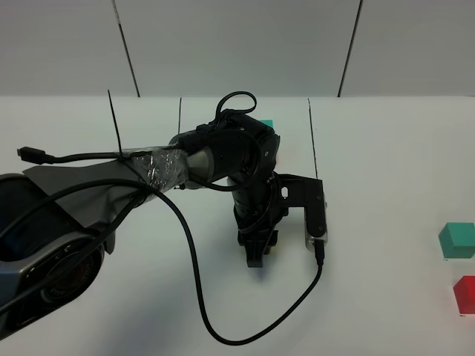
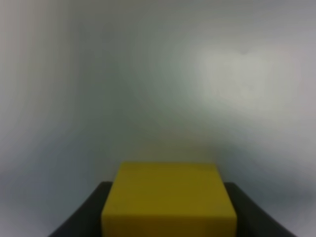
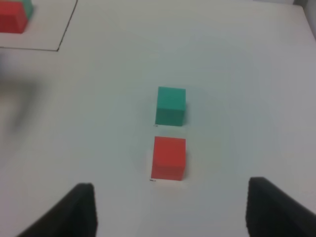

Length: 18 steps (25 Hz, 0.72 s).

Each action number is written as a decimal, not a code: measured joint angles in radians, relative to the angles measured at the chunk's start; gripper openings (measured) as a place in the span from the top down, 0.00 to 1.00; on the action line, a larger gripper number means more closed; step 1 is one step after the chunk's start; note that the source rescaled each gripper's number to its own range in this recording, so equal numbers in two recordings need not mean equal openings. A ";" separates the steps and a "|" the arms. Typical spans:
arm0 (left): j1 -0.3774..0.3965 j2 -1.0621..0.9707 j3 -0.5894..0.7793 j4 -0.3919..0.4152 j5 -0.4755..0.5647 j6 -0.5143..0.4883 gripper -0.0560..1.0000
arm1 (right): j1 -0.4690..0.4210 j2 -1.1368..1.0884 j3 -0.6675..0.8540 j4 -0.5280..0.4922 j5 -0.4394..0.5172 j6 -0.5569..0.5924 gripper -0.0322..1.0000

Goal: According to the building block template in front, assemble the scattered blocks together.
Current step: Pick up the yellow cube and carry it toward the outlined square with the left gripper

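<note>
My left gripper (image 1: 256, 251) is in the middle of the table, pointing down, shut on the yellow block (image 2: 169, 200), which fills the space between its dark fingers (image 2: 81, 217). From above only a sliver of yellow (image 1: 272, 248) shows beside the fingers. The teal block (image 1: 457, 241) and the red block (image 1: 466, 294) sit close together at the right edge. My right gripper (image 3: 173, 212) hovers open over the same teal block (image 3: 171, 105) and red block (image 3: 169, 158), touching neither. The template (image 1: 266, 123) at the back is mostly hidden by the left arm; its red cube (image 3: 12, 17) shows.
Thin black lines (image 1: 312, 137) drawn on the white table frame the template area. A black cable (image 1: 194, 274) loops from the left arm across the front of the table. The camera housing (image 1: 315, 215) juts out to the right of the left wrist.
</note>
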 joint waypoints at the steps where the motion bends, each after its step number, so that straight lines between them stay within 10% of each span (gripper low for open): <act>1: 0.000 0.000 0.000 0.000 0.000 -0.001 0.94 | 0.000 0.000 0.000 0.000 0.000 0.000 0.50; 5: 0.000 0.001 0.000 0.000 0.002 -0.011 0.86 | 0.000 0.000 0.000 0.000 0.000 0.000 0.50; 13: 0.000 -0.001 -0.013 0.002 0.065 -0.157 0.25 | 0.000 0.000 0.000 0.000 0.000 0.000 0.50; 18: 0.000 -0.067 -0.093 0.015 0.187 -0.277 0.03 | 0.000 0.000 0.000 0.000 0.000 0.000 0.50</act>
